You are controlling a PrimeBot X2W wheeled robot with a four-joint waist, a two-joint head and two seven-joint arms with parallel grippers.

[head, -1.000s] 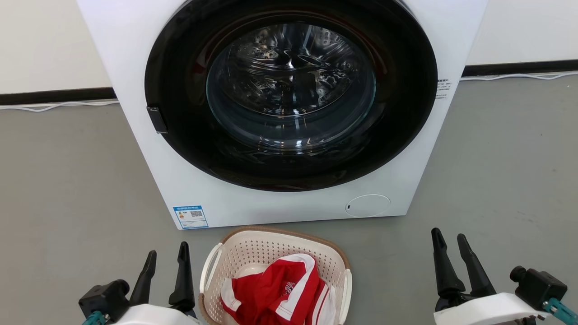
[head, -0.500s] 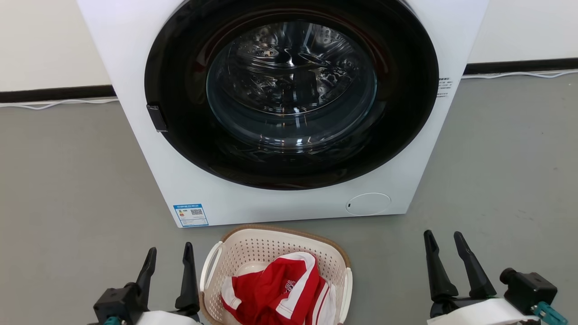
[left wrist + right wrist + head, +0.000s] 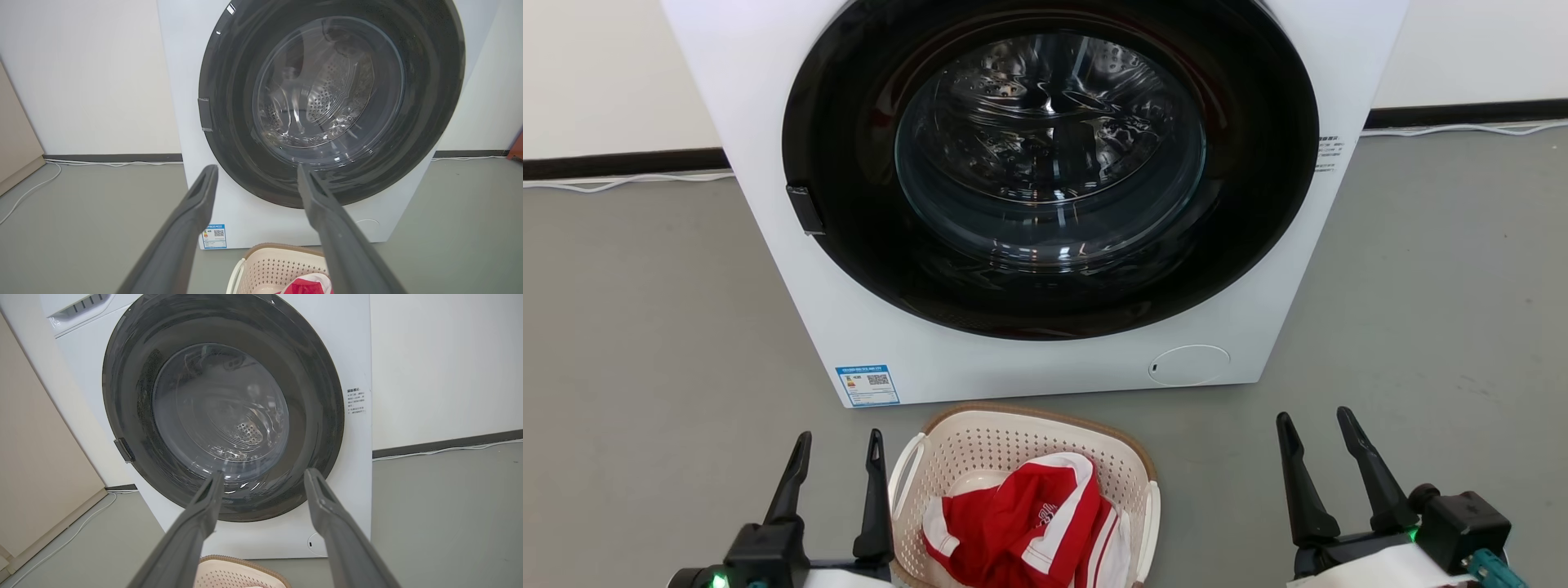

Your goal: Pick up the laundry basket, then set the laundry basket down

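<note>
With the pickup not yet begun, the laundry basket [image 3: 1013, 447], holding a red-and-white garment [image 3: 1021, 531], sits on the floor [image 3: 645, 327] just in front of the washing machine [image 3: 1045, 371], while the left gripper [image 3: 840, 437] and right gripper [image 3: 1313, 415] hover before that machine, fingers [image 3: 876, 490] spread wide and empty.

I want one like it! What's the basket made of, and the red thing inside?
The laundry basket looks like matte cream plastic: moulded walls with rows of small holes; its brown rim seems woven-look. The red and white garment is probably soft cloth: it lies crumpled.
</note>
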